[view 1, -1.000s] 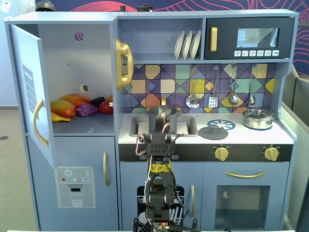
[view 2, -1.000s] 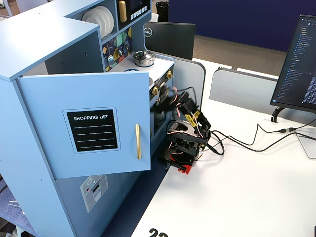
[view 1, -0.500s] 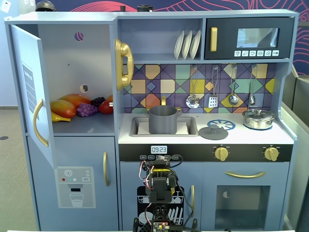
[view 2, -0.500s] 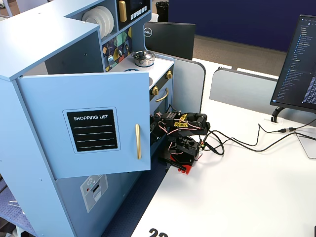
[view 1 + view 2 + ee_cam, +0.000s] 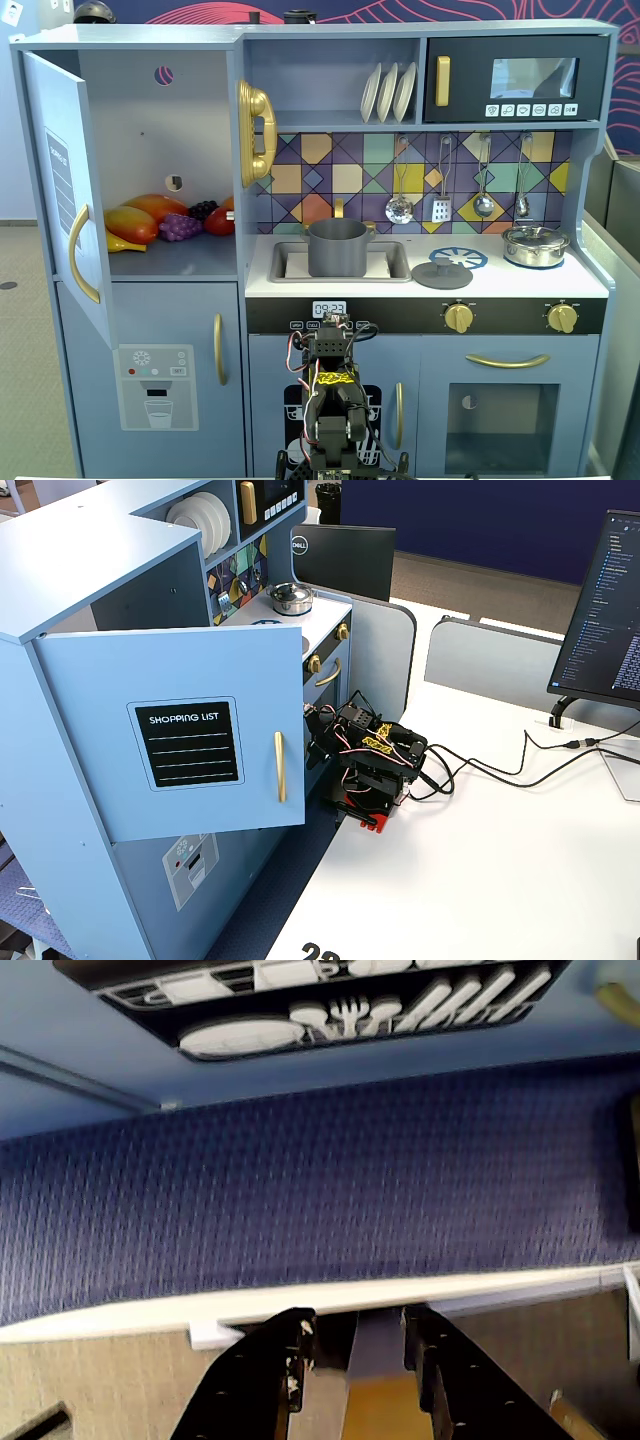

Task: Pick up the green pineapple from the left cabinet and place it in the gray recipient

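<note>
Desk stuff first: white tabletop point(image 5: 480, 880) in an office, blue toy kitchen point(image 5: 90, 540) parked at 9 o'clock, folded arm point(image 5: 375, 755) in the middle, lit monitor point(image 5: 610, 610) over at 3 o'clock. Blue textured carpet point(image 5: 320, 1190) across the wrist view.

Front-on fixed view, left to right: left cabinet point(image 5: 150, 130) at 10 o'clock, door point(image 5: 60, 180) swung open, curved gold handle, round hole up in the back wall. Fruit pile point(image 5: 165, 220) on the shelf inside: orange-yellow, purple, dark, red. Can't pick out the green pineapple anywhere in there, so location: can't tell. Gray recipient point(image 5: 337, 248) near the middle, upright in the sink point(image 5: 395, 262), plain matte gray, with a gray lid point(image 5: 441, 274) lying at its 4 o'clock.

Writing: "SHOPPING LIST" on the outside of the open door, Dell badge on the black screen back point(image 5: 340, 560).

Gripper point(image 5: 357, 1315) at 6 o'clock in the wrist view, black fingers parted by a narrow gap, holding nothing.
</note>
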Controlling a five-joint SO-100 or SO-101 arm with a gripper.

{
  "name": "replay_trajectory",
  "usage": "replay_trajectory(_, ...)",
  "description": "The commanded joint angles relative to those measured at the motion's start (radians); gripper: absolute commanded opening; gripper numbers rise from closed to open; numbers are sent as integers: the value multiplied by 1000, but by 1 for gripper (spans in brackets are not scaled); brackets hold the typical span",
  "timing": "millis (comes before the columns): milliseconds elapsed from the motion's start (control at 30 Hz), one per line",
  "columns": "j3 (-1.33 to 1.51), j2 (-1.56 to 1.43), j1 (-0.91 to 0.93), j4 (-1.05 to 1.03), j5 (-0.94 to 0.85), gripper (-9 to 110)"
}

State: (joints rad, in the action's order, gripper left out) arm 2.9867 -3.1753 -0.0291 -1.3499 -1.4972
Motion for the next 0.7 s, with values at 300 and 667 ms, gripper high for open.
replay_trajectory(300, 15, -3, 20, -179, -14, 5)
replay_trajectory(667, 15, -3, 20, -179, -14, 5)
